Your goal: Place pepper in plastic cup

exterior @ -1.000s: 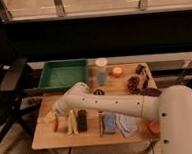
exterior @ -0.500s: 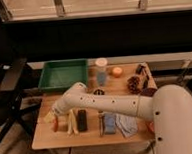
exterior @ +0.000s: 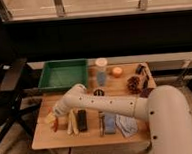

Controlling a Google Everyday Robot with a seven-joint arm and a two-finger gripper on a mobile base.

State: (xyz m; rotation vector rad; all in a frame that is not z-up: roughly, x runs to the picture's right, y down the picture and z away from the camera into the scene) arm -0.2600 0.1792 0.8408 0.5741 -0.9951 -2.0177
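Down at the left front of the table [exterior: 45,141]: gripper [exterior: 51,117], low over the wood, jaws spread wide, gripping nothing. Just below and beside it, pepper [exterior: 56,126], flat on the tabletop, well apart from the cup [exterior: 101,71] near the back edge. Right of the pepper, banana [exterior: 71,122], then dark bar [exterior: 82,120], then blue packet [exterior: 109,123]. Behind, green tray [exterior: 62,74]. Left of the table, dark chair [exterior: 9,83]. Beyond, dark wall [exterior: 111,36] under a pale ledge [exterior: 99,13].

The gripper [exterior: 52,119] hangs over the table's [exterior: 43,140] left end, seemingly by the pepper [exterior: 56,127]. The banana [exterior: 71,122] crowds it, and the tray [exterior: 63,74] stands behind.
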